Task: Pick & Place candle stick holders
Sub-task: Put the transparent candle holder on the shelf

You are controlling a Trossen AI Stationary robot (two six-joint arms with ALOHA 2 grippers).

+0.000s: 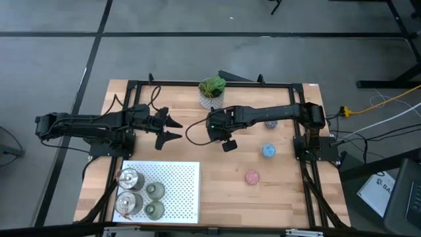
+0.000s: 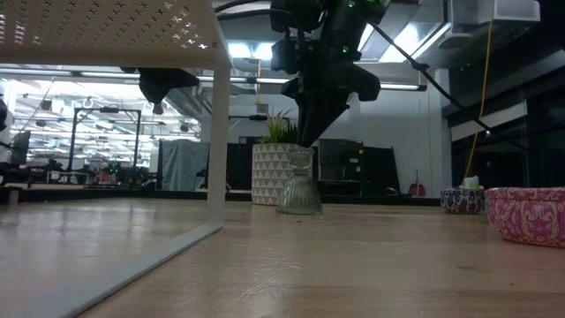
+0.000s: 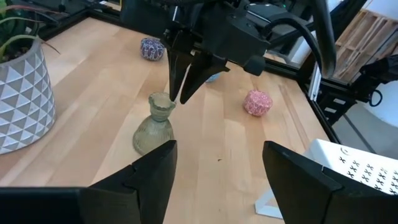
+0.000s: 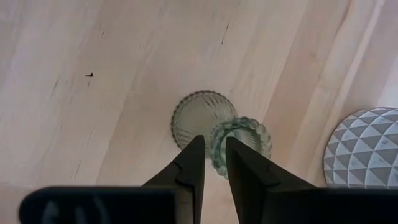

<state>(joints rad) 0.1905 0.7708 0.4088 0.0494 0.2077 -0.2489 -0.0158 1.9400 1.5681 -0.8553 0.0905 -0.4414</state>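
An olive-grey glass candle stick holder (image 3: 152, 127) stands on its foot on the table in front of the plant, also in the low view (image 2: 300, 190). My right gripper (image 3: 180, 93) comes down on it from above and is slightly open at its rim. My left gripper (image 1: 170, 128) stands open to the holder's left, clear of it, with nothing between its fingers (image 3: 165, 155). Two silver holders (image 1: 129, 179) and two olive-grey holders (image 1: 155, 191) sit on a white perforated shelf (image 1: 177, 191). A purple speckled holder (image 1: 270, 124), a blue one (image 1: 268, 150) and a pink one (image 1: 252, 177) rest on the table at the right. My right gripper (image 4: 216, 148) has its fingertips by the holder's scalloped rim (image 4: 214, 144) and does not hold it. The fingers (image 4: 194, 155) point steeply down from above. The holder stands about upright with its foot (image 4: 196, 115) on the table.
A green plant in a white patterned pot (image 1: 212, 92) stands close behind the holder at the far edge. The white shelf stands on legs (image 2: 219, 132) at the near left. Bare wood lies in the middle and toward the near edge.
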